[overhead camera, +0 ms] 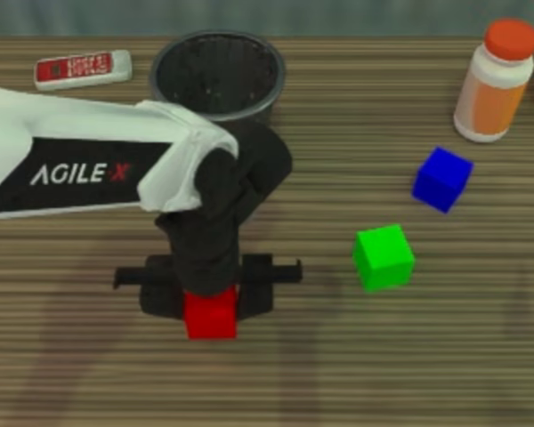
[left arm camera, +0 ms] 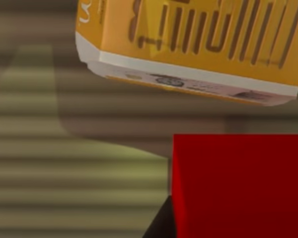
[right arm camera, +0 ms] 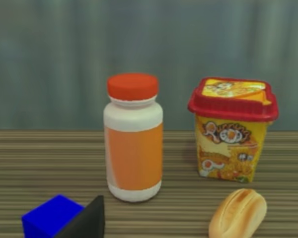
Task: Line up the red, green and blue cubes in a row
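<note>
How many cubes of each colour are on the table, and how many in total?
Red cube: 1
Green cube: 1
Blue cube: 1
Total: 3

The top cam looks down on the table (overhead camera: 481, 356) at a slant, fairly close. The left wrist cam sits right up against the red cube (left arm camera: 238, 186), the same one the top cam has at 6 o'clock (overhead camera: 210, 316). The right wrist cam looks low across the table at the white bottle (right arm camera: 134, 141), at the top cam's 2 o'clock (overhead camera: 492, 84).
</note>
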